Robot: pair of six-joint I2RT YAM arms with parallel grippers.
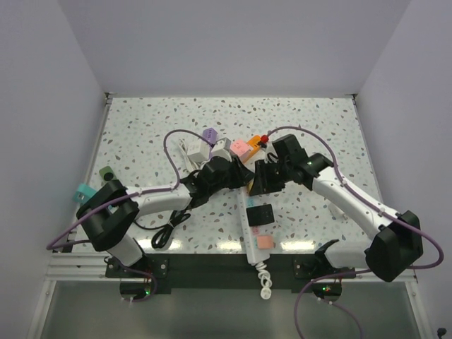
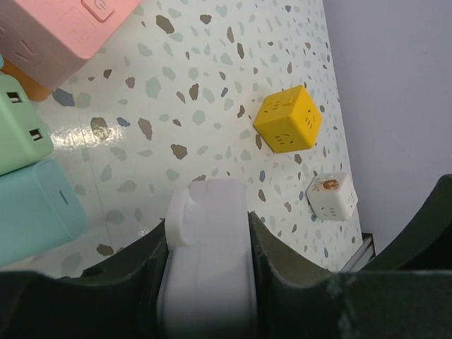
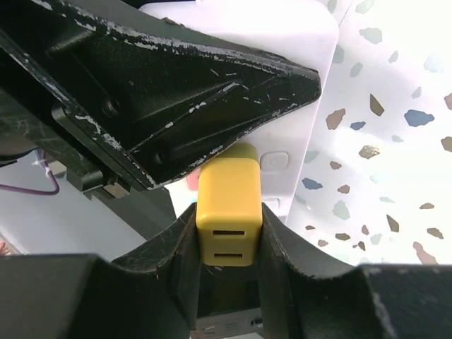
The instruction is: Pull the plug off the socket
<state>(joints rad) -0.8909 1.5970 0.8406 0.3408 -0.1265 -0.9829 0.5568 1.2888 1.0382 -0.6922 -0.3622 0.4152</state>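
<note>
A white power strip (image 1: 251,233), the socket, lies down the middle of the table. Its far end (image 2: 208,247) sits between my left gripper's (image 2: 208,226) fingers, which are shut on it. In the right wrist view a yellow plug (image 3: 227,205) stands against the strip's white face (image 3: 304,120) beside a small button. My right gripper (image 3: 228,219) is shut on the plug's two sides. From above, both grippers meet over the strip's far end, left (image 1: 236,176) and right (image 1: 260,181), and hide the plug there.
A black adapter (image 1: 260,214) and a pink one (image 1: 265,241) sit on the strip nearer the bases. Pink, orange and purple blocks (image 1: 240,147) crowd behind the grippers. A yellow cube (image 2: 286,120) and a white cube (image 2: 332,196) lie loose. A black cable (image 1: 166,227) coils left.
</note>
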